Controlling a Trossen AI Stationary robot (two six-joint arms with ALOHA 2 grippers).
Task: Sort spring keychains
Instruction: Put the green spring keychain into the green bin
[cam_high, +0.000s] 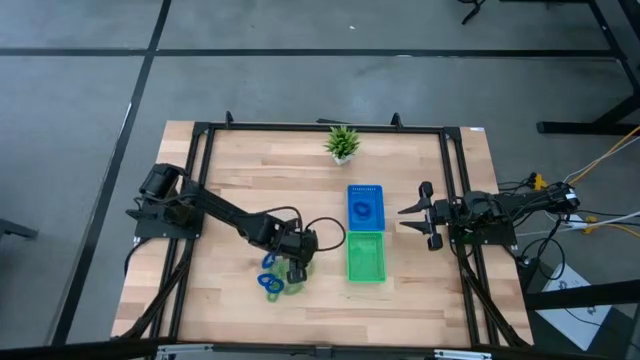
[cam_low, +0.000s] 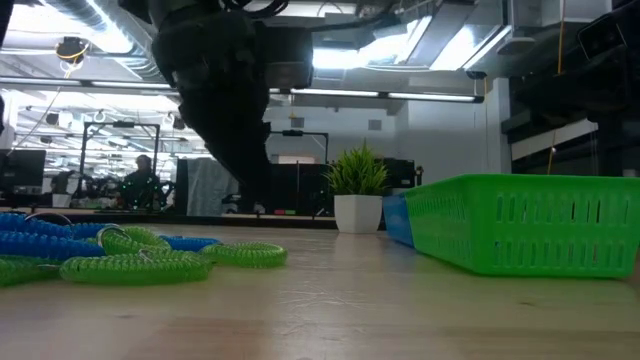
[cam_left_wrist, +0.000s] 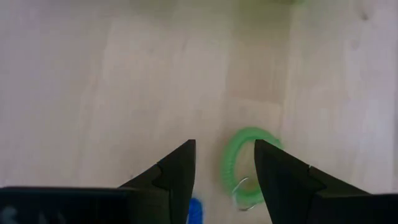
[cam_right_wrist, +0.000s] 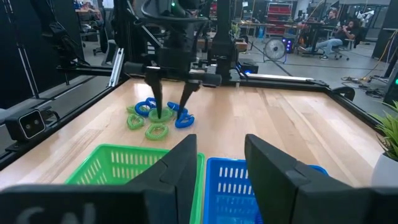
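Your left hand (cam_right_wrist: 169, 102), fingers spread, hangs over the pile of blue and light-green coiled spring keychains (cam_right_wrist: 155, 118) on the wooden surface (cam_high: 240, 300); one blue ring (cam_high: 363, 209) looks sorted, most remain.

Both arms are black, built of slim jointed links on blocky bases. A black cable loops beside the left arm's wrist (cam_high: 325, 232). The fingers (cam_left_wrist: 283, 177) are dark, flat, tapering wedges. Yellow and white cables trail from the right arm's base (cam_high: 560, 200).
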